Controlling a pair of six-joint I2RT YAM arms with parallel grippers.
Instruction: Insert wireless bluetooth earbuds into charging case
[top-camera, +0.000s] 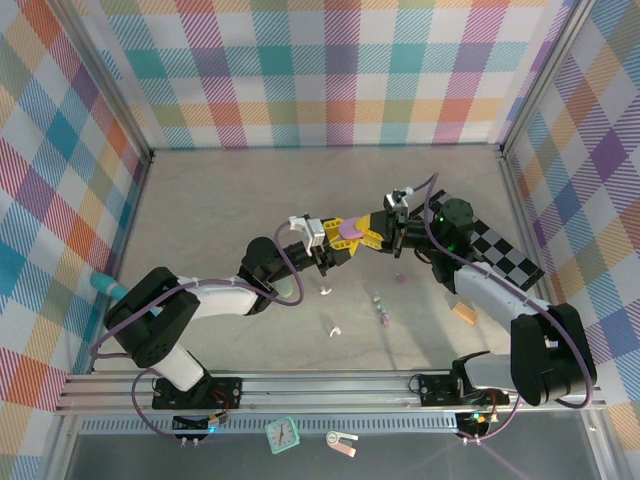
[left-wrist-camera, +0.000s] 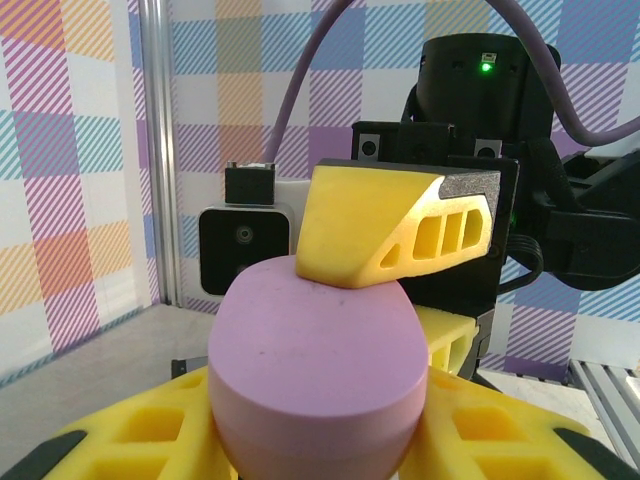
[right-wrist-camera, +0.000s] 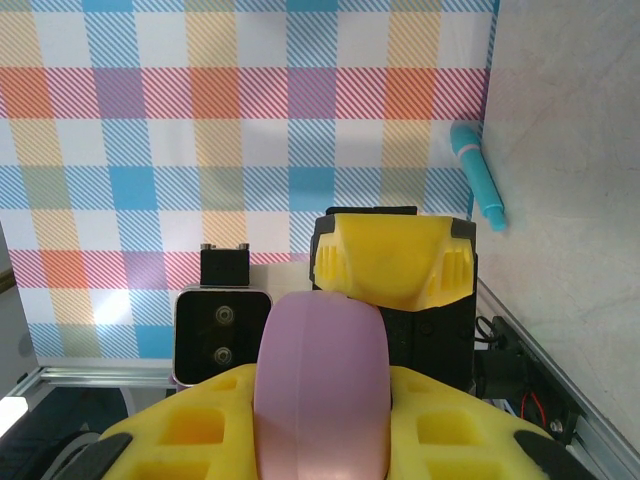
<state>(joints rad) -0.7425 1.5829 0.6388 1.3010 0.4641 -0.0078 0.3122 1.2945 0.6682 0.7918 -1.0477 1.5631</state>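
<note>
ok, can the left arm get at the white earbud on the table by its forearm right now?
Probably not yet: the left gripper is closed around the purple case with the right gripper. The white earbud itself lies uncovered on the table, close by.

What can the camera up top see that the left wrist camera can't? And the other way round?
Top camera: tiny earbuds lying loose on the table, a wooden block, a checkered board and a teal pen by the left wall.
Left wrist camera: up close, a yellow finger of the right gripper rests on top of the case, which is closed.
Both: the purple case, held between the left gripper and the right gripper.
</note>
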